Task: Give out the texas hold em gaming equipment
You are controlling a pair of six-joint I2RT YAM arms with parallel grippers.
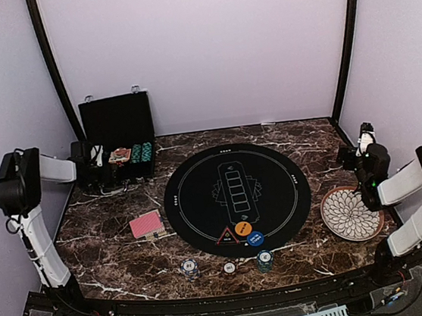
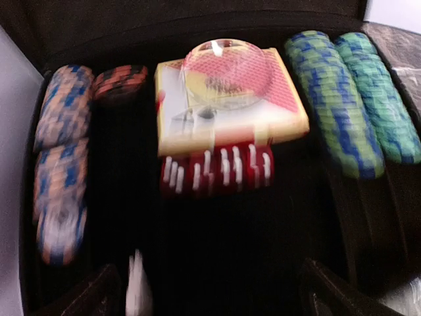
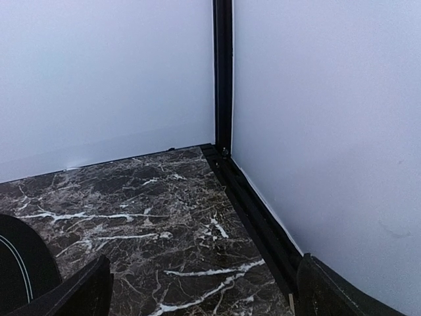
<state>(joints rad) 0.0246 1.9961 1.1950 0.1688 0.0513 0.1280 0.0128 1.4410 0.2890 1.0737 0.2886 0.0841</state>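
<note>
Left wrist view: left fingers (image 2: pixel 82 296) gape, empty, over the case (image 2: pixel 197 20); an off-centre close on its card deck (image 2: pixel 230 112) could scatter the chip rows (image 2: pixel 335 99) inside. Right fingers (image 3: pixel 79 293) apart.

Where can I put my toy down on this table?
Bare marble runs behind the round mat, from the black case to the right corner. More lies between the case and the card deck. Crowded: the mat's near edge, with buttons and chip stacks.
</note>
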